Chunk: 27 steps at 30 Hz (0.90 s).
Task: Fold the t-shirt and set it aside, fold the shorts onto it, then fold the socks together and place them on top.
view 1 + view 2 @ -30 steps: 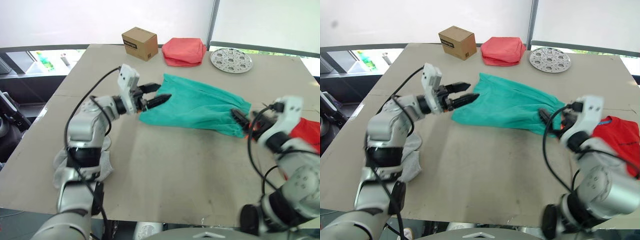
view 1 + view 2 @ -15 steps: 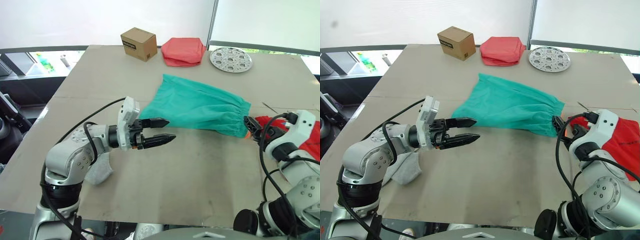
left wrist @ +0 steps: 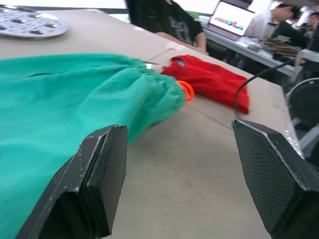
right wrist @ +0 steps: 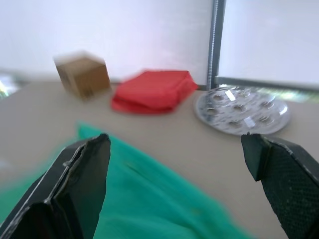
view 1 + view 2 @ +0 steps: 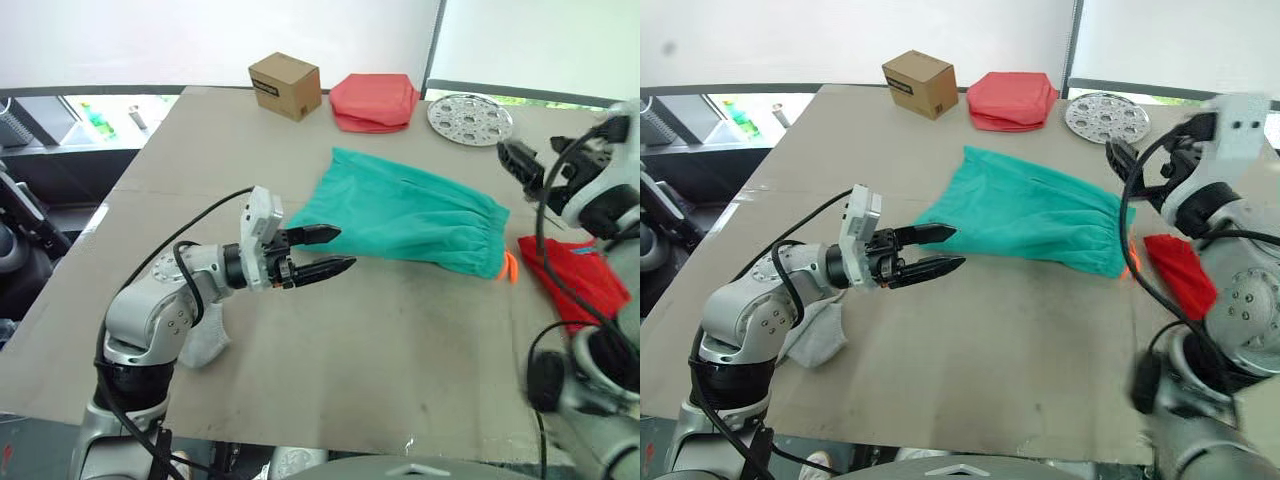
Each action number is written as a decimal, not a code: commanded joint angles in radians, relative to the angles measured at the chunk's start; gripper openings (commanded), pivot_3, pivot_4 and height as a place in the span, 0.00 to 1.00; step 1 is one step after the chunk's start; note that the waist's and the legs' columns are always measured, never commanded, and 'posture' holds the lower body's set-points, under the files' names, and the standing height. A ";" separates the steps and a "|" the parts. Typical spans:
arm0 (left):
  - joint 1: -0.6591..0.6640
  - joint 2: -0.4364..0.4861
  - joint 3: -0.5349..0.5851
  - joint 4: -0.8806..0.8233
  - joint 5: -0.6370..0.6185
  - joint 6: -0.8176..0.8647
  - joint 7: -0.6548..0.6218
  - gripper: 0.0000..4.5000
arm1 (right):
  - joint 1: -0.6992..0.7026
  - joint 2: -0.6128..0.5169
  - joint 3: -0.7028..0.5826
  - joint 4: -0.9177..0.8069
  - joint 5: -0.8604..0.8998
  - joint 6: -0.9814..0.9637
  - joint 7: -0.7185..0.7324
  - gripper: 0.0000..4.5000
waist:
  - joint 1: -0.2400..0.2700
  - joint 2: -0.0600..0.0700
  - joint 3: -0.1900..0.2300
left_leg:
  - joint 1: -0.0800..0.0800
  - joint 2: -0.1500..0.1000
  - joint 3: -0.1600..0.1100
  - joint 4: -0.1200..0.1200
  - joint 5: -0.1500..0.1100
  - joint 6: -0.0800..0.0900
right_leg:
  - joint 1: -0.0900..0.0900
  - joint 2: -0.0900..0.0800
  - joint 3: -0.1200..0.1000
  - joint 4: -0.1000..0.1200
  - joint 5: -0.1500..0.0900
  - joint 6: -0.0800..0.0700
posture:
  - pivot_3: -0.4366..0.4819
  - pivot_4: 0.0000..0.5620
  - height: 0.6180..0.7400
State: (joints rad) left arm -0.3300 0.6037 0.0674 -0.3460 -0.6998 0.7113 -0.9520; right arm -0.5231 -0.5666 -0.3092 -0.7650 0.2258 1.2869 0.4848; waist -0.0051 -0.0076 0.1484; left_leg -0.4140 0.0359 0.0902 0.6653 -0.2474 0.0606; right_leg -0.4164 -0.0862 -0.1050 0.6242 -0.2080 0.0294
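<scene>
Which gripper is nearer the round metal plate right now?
Right. The right gripper is raised just in front of the metal plate; the left gripper hovers beside the shorts, by their near corner.

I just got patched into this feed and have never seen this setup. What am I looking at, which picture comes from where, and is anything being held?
It is a two-armed humanoid robot at a table. The two wide pictures come from its head; the two close ones look along each wrist's jaws. The left gripper is open beside the teal shorts, holding nothing. The right gripper is raised, open and empty. The red t-shirt lies by the shorts' waistband; a grey sock sits under the left arm. Farther off: a cardboard box, a folded coral-pink cloth stack, a perforated metal disc.
</scene>
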 commanded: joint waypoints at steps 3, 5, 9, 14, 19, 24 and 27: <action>0.015 0.002 0.004 -0.037 0.011 -0.042 0.015 0.80 | 0.269 -0.266 0.167 -0.036 -0.158 -0.463 0.095 0.99 | -0.010 -0.002 0.001 | 0.001 0.001 0.004 0.001 -0.001 0.001 | -0.001 0.002 0.002 0.000 0.000 0.007 | 0.48 0.27 1.00; 0.022 0.011 0.004 -0.040 0.011 -0.046 0.013 0.80 | 0.346 -0.299 0.173 -0.048 -0.203 -0.566 0.088 0.99 | 0.006 -0.006 0.001 | 0.001 0.002 0.000 0.001 -0.003 0.004 | 0.000 0.000 0.001 0.001 -0.002 0.008 | 0.48 0.27 1.00; 0.032 0.024 -0.002 -0.035 0.014 -0.057 0.005 0.80 | 0.559 -0.173 0.105 -0.108 -0.151 -0.605 0.050 0.99 | 0.019 -0.007 0.001 | 0.000 0.002 -0.001 0.004 -0.003 0.005 | 0.001 0.000 0.000 0.001 -0.004 0.005 | 0.48 0.27 1.00; 0.035 0.023 -0.008 -0.035 0.000 -0.051 0.012 0.80 | 0.519 0.357 -0.094 -0.179 0.144 -0.244 -0.137 0.99 | 0.017 -0.006 0.001 | 0.000 0.004 -0.004 0.005 -0.003 0.003 | 0.001 -0.001 0.000 0.002 -0.002 0.004 | 0.48 0.27 1.00; 0.038 0.027 -0.006 -0.039 -0.010 -0.041 0.020 0.80 | 0.566 0.662 -0.171 -0.175 0.276 -0.242 -0.271 0.99 | 0.019 -0.004 0.001 | 0.000 0.004 -0.005 0.002 -0.003 0.003 | 0.000 -0.001 -0.001 0.002 -0.002 0.003 | 0.48 0.27 1.00; 0.032 0.029 -0.004 -0.036 -0.020 -0.029 0.025 0.80 | 0.585 0.805 -0.210 -0.128 0.476 -0.279 -0.386 0.99 | 0.017 -0.002 0.002 | 0.000 0.002 -0.003 0.002 -0.003 0.003 | 0.000 -0.001 0.000 0.001 -0.002 0.002 | 0.48 0.27 1.00; 0.029 0.030 -0.005 -0.036 -0.022 -0.025 0.024 0.80 | 0.601 0.825 -0.205 -0.083 0.587 -0.305 -0.478 0.99 | 0.016 -0.002 0.002 | 0.000 0.003 -0.003 0.002 -0.003 0.003 | 0.000 0.000 0.000 0.001 -0.002 0.003 | 0.48 0.27 1.00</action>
State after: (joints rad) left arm -0.2896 0.6259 0.0482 -0.3546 -0.7051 0.6907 -0.9295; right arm 0.0667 0.0965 -0.5224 -0.8481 0.7399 1.0175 0.0566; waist 0.0107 -0.0099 0.1503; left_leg -0.4136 0.0389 0.0868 0.6668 -0.2500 0.0638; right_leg -0.4164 -0.0862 -0.1052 0.6253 -0.2104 0.0322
